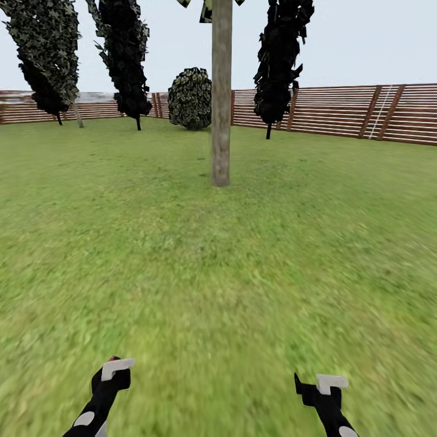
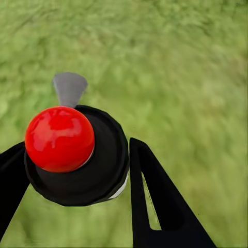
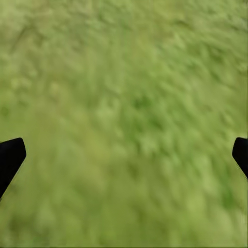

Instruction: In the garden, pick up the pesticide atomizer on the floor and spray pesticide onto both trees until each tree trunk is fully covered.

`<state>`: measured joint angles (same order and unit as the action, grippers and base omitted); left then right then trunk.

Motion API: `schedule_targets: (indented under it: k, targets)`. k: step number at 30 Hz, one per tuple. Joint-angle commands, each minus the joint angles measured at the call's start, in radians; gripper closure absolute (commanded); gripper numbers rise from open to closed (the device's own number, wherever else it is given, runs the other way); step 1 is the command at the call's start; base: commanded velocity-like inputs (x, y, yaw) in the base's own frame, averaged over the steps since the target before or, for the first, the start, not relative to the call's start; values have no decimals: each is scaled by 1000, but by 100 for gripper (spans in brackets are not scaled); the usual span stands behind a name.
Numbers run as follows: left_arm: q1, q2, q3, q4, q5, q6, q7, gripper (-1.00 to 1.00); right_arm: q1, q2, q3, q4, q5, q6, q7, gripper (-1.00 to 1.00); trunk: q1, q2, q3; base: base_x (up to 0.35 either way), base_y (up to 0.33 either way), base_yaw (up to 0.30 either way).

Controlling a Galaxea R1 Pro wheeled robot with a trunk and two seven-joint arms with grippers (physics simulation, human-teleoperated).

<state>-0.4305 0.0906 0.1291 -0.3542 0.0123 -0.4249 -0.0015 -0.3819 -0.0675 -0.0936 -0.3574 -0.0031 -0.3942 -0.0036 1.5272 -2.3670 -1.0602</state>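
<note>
Atomizer (image 2: 77,155) sits clamped in the left end effector (image 2: 72,170); the right end effector (image 3: 124,155) gapes wide above grass (image 3: 129,77).

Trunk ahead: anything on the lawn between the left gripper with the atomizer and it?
Nothing visible. Open grass runs from the left gripper, shut on the atomizer, to the trunk. The bush and dark trees stand behind it, by the fence.
</note>
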Motion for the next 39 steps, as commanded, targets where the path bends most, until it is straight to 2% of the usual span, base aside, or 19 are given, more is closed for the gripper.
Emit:
schedule_targets:
  k: [1,39]
  targets:
    - [0,0,0,0,0,0,0,100,0,0,0,0,0,0,0,-100,0,0,0,339,0,0]
    - [0,0,1,0,0,-2,0,100,0,0,0,0,0,0,0,-100,0,0,0,338,0,0]
